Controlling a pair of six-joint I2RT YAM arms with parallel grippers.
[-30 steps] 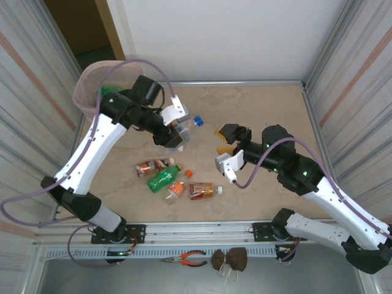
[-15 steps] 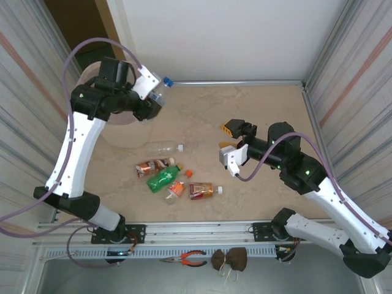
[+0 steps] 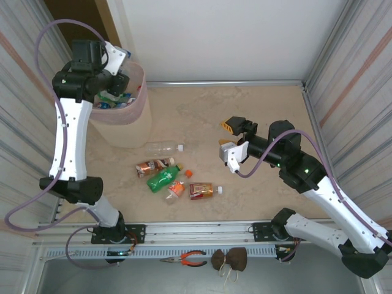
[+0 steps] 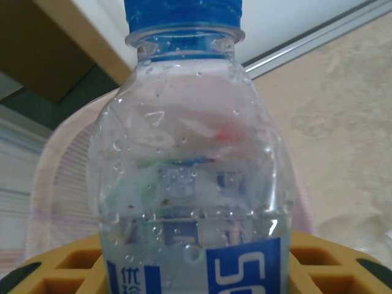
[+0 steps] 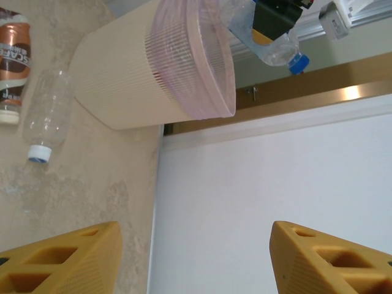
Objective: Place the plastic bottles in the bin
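My left gripper (image 3: 117, 60) is shut on a clear plastic bottle (image 4: 190, 177) with a blue cap and blue label, held over the open mouth of the bin (image 3: 139, 107). The bin is beige with a pink bag over its rim (image 5: 205, 67), and bottles lie inside it (image 3: 112, 100). On the table lie a clear bottle (image 3: 160, 146), a brown-labelled one (image 3: 153, 166), a green one (image 3: 163, 179), a small orange one (image 3: 175, 189) and a red-labelled one (image 3: 202, 191). My right gripper (image 3: 228, 136) is open and empty, right of these bottles, its yellow fingers (image 5: 61, 260) wide apart.
An orange cap (image 3: 188, 173) is on the small orange bottle. Striped side walls and a white back wall (image 3: 233, 37) enclose the table. Pliers (image 3: 193, 258) lie on the front ledge below the arm bases.
The left arm has swung from the table's middle up and left to above the bin, carrying the blue-capped bottle. The right gripper drew back slightly and its jaws narrowed a little.
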